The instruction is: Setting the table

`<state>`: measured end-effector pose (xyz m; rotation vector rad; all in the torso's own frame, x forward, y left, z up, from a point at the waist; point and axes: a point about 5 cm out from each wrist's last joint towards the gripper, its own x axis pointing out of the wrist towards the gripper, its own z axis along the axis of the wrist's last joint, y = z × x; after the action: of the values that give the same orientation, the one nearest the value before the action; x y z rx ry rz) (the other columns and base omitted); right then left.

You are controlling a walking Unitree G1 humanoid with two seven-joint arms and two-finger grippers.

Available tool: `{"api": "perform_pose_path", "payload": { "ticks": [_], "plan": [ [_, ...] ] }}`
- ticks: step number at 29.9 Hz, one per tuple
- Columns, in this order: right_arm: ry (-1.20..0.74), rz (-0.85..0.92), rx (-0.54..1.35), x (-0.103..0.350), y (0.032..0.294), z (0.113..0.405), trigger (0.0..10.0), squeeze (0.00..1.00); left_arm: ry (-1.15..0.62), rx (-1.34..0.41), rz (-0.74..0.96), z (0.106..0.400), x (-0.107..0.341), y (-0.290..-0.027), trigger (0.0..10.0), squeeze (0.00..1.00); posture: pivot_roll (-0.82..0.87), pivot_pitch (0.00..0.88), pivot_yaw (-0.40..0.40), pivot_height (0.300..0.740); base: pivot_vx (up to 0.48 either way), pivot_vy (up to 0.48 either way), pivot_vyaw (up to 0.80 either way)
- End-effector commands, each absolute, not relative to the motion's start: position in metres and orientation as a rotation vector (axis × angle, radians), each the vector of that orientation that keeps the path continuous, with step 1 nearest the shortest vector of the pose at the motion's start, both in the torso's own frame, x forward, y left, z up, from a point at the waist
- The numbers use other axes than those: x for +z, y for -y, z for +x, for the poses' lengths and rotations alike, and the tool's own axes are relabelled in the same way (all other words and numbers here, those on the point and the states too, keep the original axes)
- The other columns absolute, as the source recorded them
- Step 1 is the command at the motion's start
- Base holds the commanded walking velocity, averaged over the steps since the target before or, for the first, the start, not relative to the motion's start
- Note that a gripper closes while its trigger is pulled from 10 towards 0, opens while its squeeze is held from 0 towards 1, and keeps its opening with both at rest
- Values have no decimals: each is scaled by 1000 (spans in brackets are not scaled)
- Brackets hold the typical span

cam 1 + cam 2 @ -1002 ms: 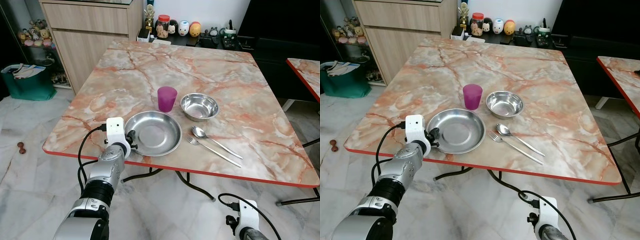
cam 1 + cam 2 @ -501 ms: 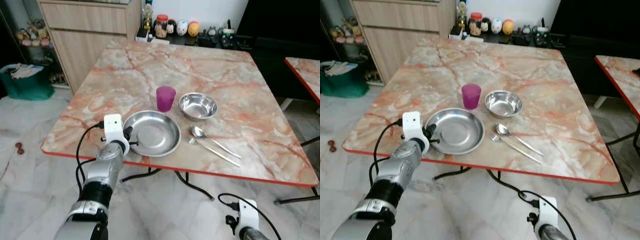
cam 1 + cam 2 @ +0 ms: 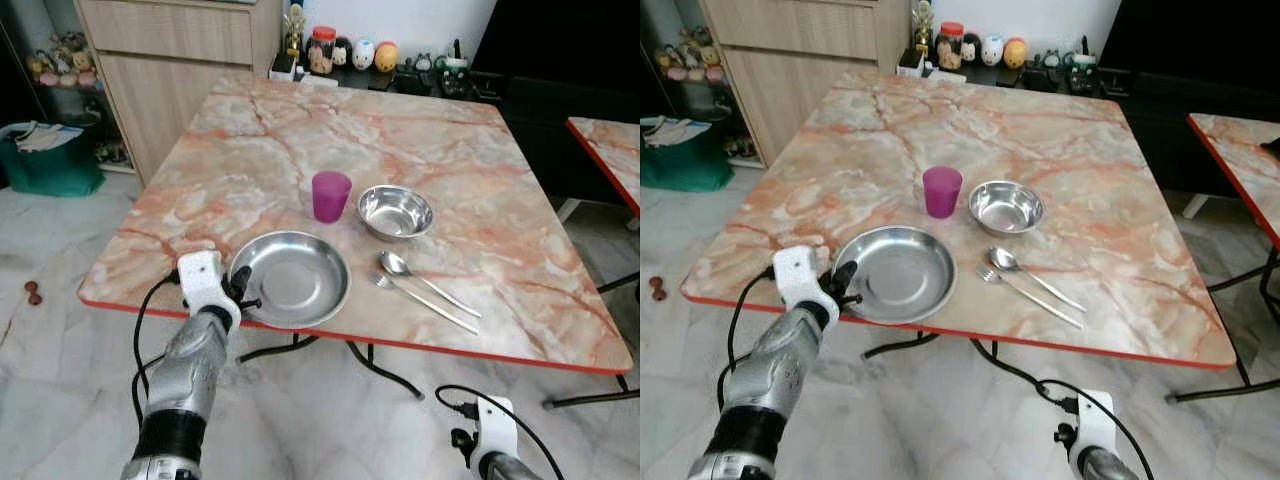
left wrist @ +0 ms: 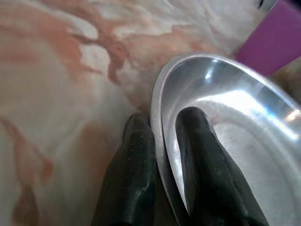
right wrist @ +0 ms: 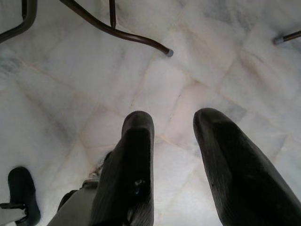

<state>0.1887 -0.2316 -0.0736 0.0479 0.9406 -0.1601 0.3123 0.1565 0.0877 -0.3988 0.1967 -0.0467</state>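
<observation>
Steel plate (image 3: 290, 279) rim clamped by left end effector (image 4: 162, 155), per wrist view; right end effector (image 5: 188, 165) apart above floor (image 5: 70, 70).

Left gripper (image 4: 162, 141) fingers pinched on plate (image 3: 290, 278) rim; right gripper (image 5: 174, 127) hangs, fingers apart.

Your left arm (image 3: 185, 385) is ribbed silver metal with a black band near the elbow, capped by a white box (image 3: 199, 277) at the wrist. A black cable (image 3: 146, 325) loops off it. Your fingers (image 4: 129, 179) are matt black, rounded and slightly grainy. Your right wrist (image 3: 493, 440) carries the same white housing and black cable.
</observation>
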Motion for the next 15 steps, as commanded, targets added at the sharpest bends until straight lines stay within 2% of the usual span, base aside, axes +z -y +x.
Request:
{"api": "perform_pose_path", "payload": {
  "ticks": [1, 7, 15],
  "plan": [
    [-943, 32, -167, -72, 239, 189, 10000, 0, -214, -55, -443, 307, 84, -155, 10000, 0, 133, 0, -143, 740, 0, 0, 0],
    [-943, 26, -167, -71, 240, 189, 10000, 0, -158, -57, -558, 303, 90, -155, 10000, 0, 129, 0, -146, 740, 0, 0, 0],
    [-944, 23, -166, -71, 241, 188, 10000, 0, -108, -83, -516, 306, 102, -154, 10000, 0, 126, 0, -144, 740, 0, 0, 0]
  ]
}}
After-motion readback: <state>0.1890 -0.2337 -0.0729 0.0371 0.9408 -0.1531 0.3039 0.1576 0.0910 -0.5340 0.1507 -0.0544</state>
